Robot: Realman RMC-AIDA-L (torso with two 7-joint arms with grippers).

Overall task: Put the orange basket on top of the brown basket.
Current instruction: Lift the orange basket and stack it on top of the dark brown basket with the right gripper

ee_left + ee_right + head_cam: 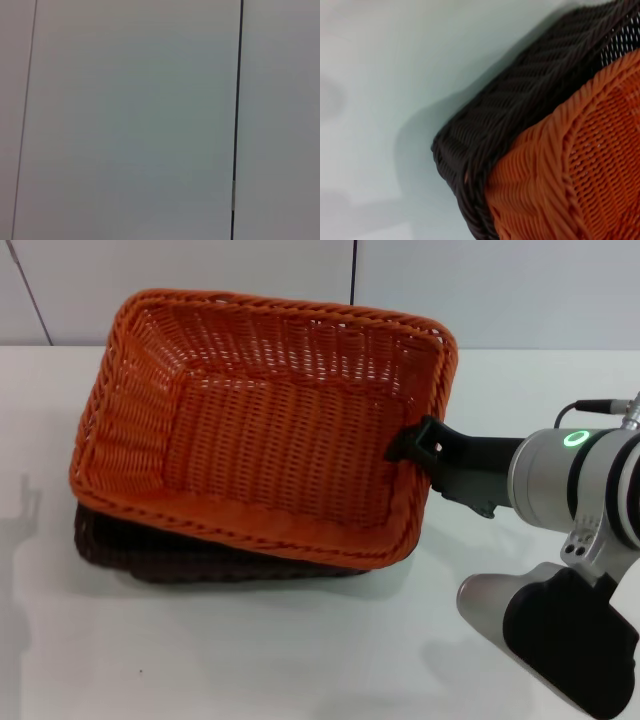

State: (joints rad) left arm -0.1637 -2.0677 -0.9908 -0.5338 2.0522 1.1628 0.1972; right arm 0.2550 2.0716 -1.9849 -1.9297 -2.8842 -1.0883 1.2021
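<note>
1. Now the white table (pixel 250 660) has the two baskets on it, with a pale wall (pixel 500 290) behind. The left arm cannot be seen.
2. The orange basket (pixel 270 430) sits tilted on the brown basket (pixel 180 558). It has nothing inside.
3. The right gripper (pixel 425 448) pinches the orange basket's right rim. Bright orange weave shows above the dark braided rim.
</note>
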